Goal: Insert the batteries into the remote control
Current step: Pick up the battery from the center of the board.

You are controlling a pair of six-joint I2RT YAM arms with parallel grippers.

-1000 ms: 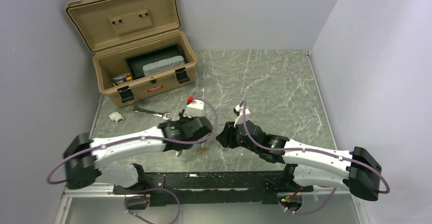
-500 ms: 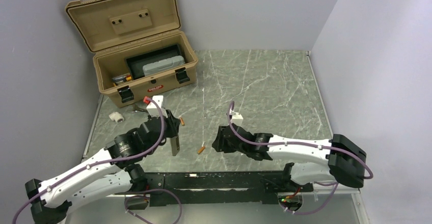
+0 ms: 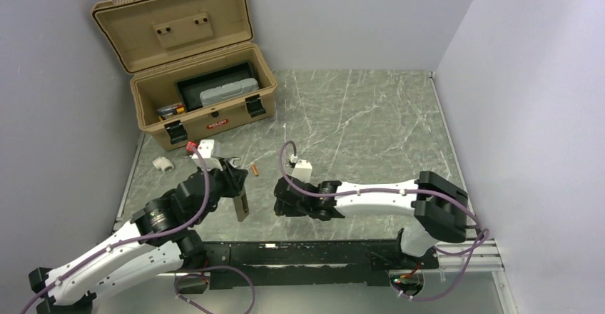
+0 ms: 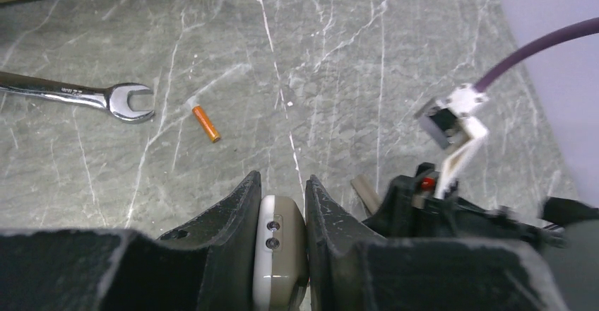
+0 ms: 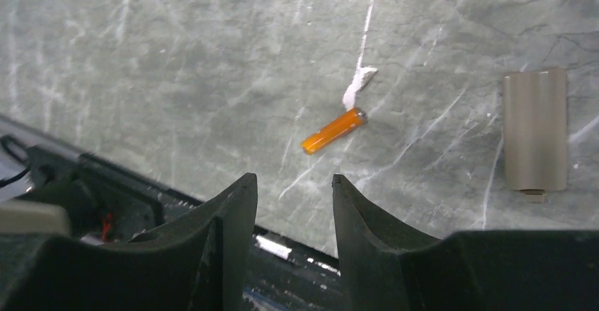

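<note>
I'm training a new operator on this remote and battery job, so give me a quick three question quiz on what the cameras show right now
1. True or false: the left tool is clamped on the remote.
2. What lies just beside the open end of the wrench? A) a battery B) a screwdriver C) a coin
3. In the right wrist view, how many batteries lie ahead of the open right tool?

Key: 1 true; 2 A; 3 one.
</note>
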